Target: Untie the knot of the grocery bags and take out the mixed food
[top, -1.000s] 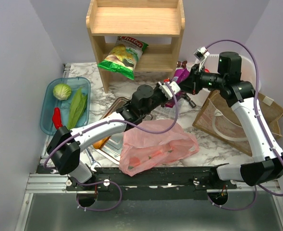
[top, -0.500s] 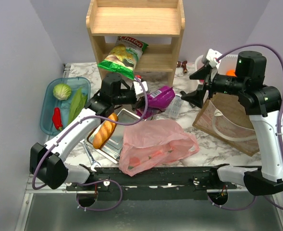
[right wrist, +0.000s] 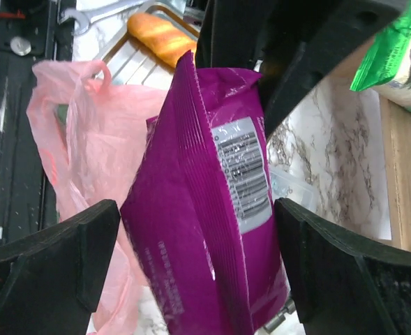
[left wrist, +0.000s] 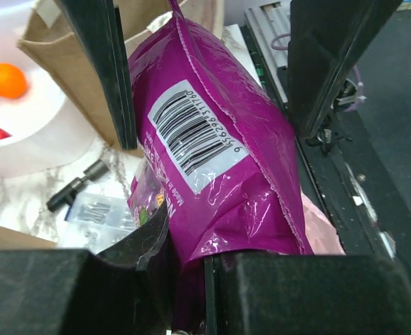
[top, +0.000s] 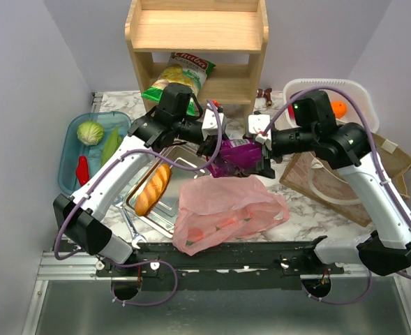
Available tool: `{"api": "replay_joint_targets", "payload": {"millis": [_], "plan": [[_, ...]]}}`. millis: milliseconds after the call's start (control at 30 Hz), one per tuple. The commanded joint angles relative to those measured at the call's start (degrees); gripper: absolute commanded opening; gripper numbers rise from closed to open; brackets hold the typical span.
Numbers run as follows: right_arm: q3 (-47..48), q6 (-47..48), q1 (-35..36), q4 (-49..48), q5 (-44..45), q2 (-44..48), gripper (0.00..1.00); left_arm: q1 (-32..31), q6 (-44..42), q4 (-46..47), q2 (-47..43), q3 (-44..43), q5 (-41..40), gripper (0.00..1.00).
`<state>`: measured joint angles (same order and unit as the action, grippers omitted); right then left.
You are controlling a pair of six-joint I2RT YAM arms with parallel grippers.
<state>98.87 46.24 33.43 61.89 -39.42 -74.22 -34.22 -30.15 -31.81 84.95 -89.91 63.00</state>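
Purple snack packet (top: 234, 155) clamped edgewise in left jaws; right jaws straddle it, grip unclear.

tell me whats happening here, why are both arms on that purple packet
Both arms meet at the purple snack packet, just beyond the pink bag. The left claw is pinched onto one end of it. The right claw has its fingers spread either side, and whether they grip it is unclear. It looks like a handover, though that is a guess. The bag lies slumped near the table's front edge with reddish things showing through.
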Motion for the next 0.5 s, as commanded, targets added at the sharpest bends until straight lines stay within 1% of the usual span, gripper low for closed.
{"api": "replay_joint_targets", "payload": {"millis": [0, 33, 67, 100, 133, 167, 267, 300, 367, 400, 467], "plan": [[-2.4, 4.6, 2.3, 0.6, 7.5, -1.0, 0.95, -0.9, -6.6, -7.2, 0.1, -4.9, 6.1, 0.16], [-2.7, 5.4, 2.3, 0.8, 8.7, -1.0, 0.87, -1.0, -8.0, -8.8, 0.0, -5.1, 5.8, 0.18], [-3.0, 5.7, 2.3, 0.9, 9.6, -1.1, 0.73, -1.0, -8.4, -9.6, -0.4, -5.1, 5.5, 0.20], [-2.9, 5.8, 2.3, 0.9, 10.3, -1.0, 0.63, -0.9, -8.3, -10.2, -0.6, -5.1, 4.9, 0.26], [-2.6, 5.6, 2.3, 0.9, 10.7, -1.0, 0.52, -0.6, -8.1, -10.7, -0.8, -4.9, 4.4, 0.36], [-2.2, 5.3, 2.3, 0.9, 10.8, -0.9, 0.43, -0.2, -8.1, -11.2, -1.1, -4.7, 4.1, 0.49], [-1.1, 1.9, 2.3, 0.1, 10.7, -0.6, 0.08, 1.6, -7.8, -11.8, -2.6, -2.2, 3.8, 0.67], [-1.3, 0.6, 2.3, -0.9, 11.1, -0.2, 0.01, 2.2, -7.9, -11.6, -3.5, -1.0, 3.4, 0.72], [-2.9, -1.8, 2.3, -4.2, 11.5, 1.3, 0.01, 2.8, -7.9, -10.3, -5.1, 2.5, 0.7, 0.92], [-3.7, -3.1, 2.3, -6.6, 11.6, 2.3, 0.01, 2.9, -8.2, -9.2, -5.9, 4.6, -0.5, 0.97], [-4.6, -6.6, 2.3, -10.8, 12.8, 3.3, 0.01, 3.0, -7.8, -5.7, -7.9, 8.7, -2.0, 0.99]]}}
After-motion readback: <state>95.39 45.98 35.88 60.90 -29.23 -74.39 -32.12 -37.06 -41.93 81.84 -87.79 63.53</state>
